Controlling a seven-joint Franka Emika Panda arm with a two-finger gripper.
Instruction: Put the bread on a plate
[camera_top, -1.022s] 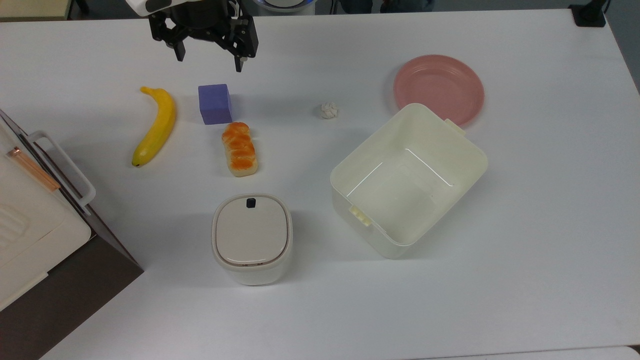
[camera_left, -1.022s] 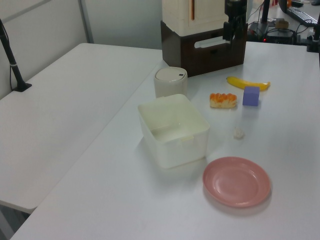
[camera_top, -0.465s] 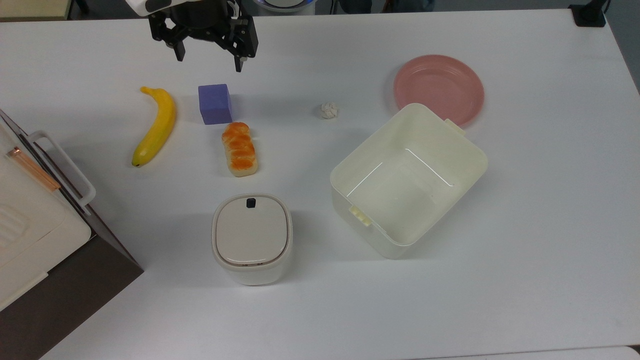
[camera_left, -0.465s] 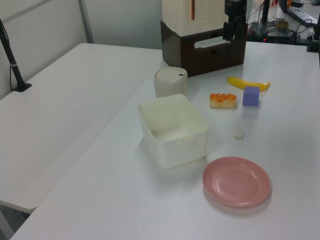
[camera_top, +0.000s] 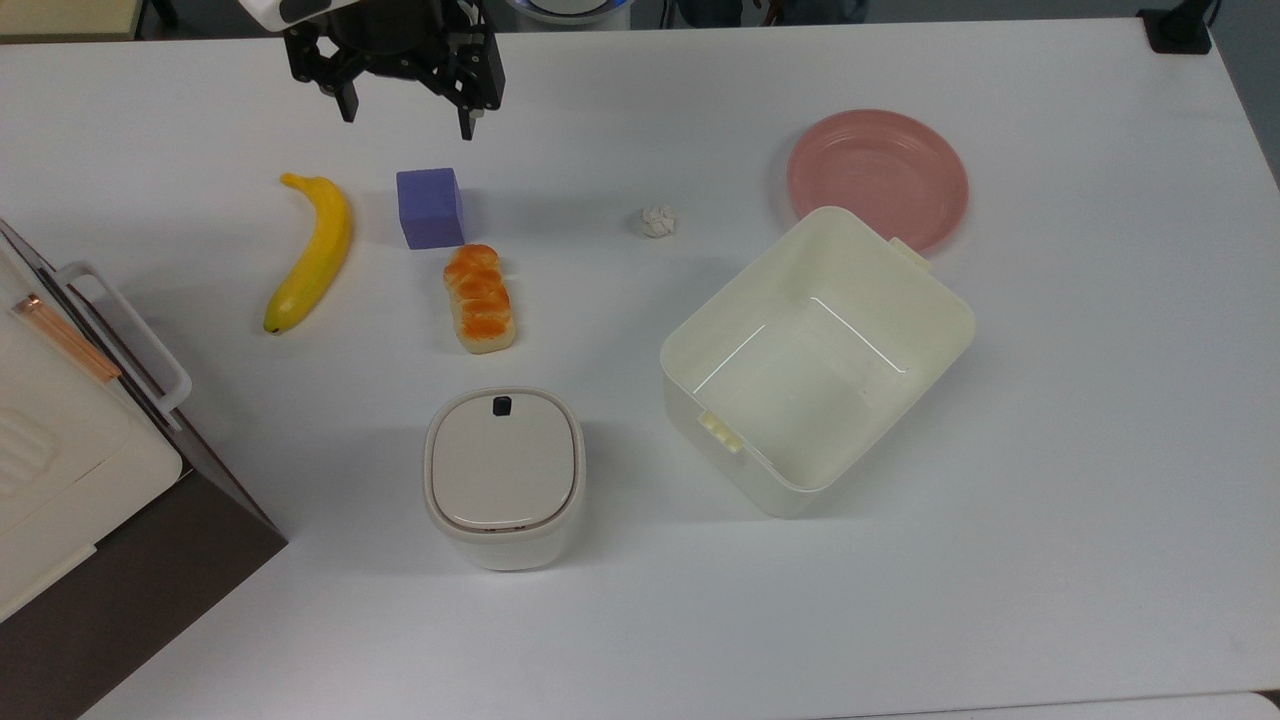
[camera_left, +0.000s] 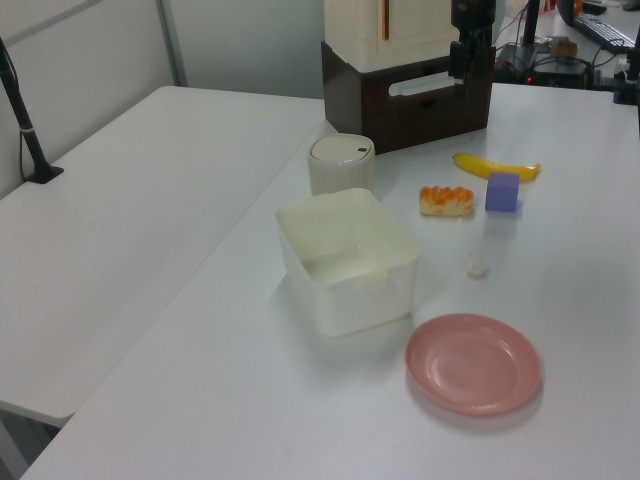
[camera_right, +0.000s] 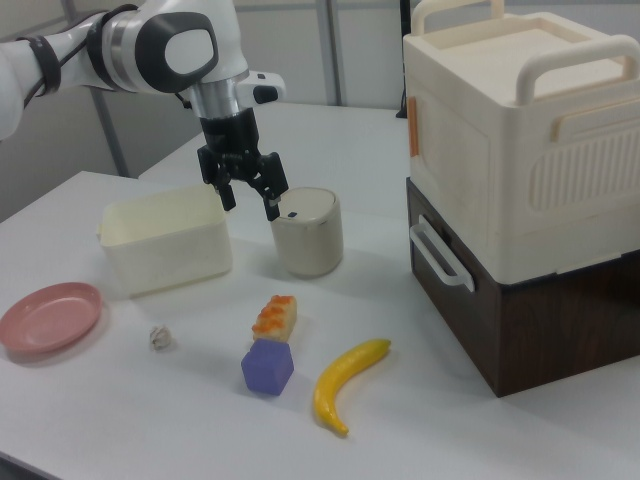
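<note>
Nothing of the task done yet, judging from the layout. Bread (camera_top: 480, 299) flat on the table (camera_top: 1050, 450), glossy orange top up, untouched; just beside the purple block (camera_top: 430, 207) in the top view, 1 end nearly at the block's lower corner. Banana (camera_top: 308, 250) further toward the top view's left, apart from both. Plate (camera_top: 878, 175) bare and pink, well apart from the bread, toward the top view's right; partly tucked behind the far corner of the open cream tub (camera_top: 817, 360). Small crumpled white ball (camera_top: 658, 221) between block and plate. Lidded round container (camera_top: 504, 476) below the bread in the top view, clear of it.

Tool (camera_top: 405, 112) raised above the table, empty, its 2 fingers spread wide, pinching nothing. Positioned past the purple block, near the top view's upper edge, well apart from the bread. In the right view, tool (camera_right: 249, 201) hanging high, in front of tub and container, fingers splayed downward.

Left to do, by estimate: all of it. Descent over the bread, a grip across the pale narrow sides, a lift, a carry past the white ball and the tub's corner, then release on the plate. Likely care needed near the block, so close to the loaf's end.
</note>
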